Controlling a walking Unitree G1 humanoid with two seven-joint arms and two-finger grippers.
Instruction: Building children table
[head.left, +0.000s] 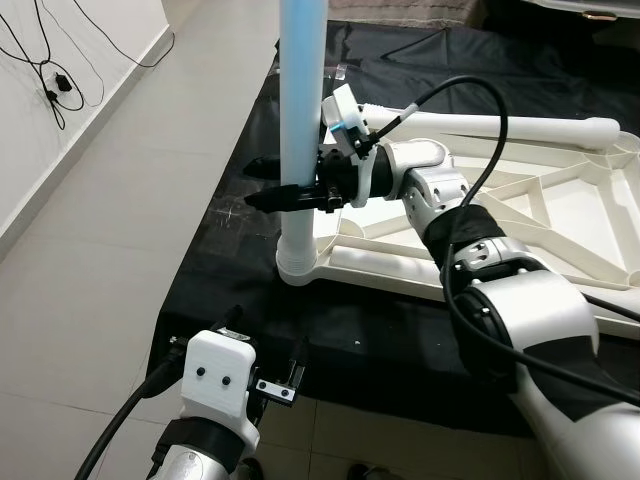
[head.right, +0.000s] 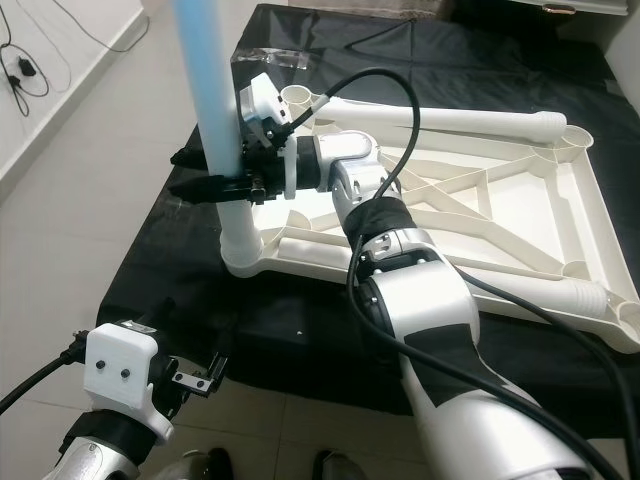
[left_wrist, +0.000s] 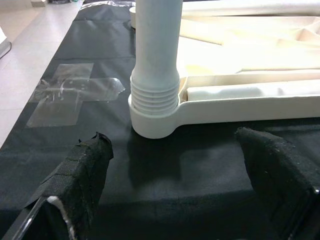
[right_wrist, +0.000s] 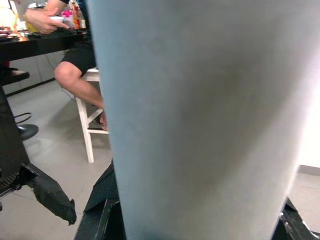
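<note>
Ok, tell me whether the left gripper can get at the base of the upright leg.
Probably yes: the left gripper is open, facing the leg at its corner socket, only black cloth between.

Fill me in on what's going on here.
The robot is putting together a children's table. The white tabletop lies upside down on a black sheet on a work table. The right gripper is clamped around a light blue leg that stands upright in the tabletop's near corner socket. The left gripper hangs open just in front of that socket, holding nothing. Another white leg lies across the tabletop.
</note>
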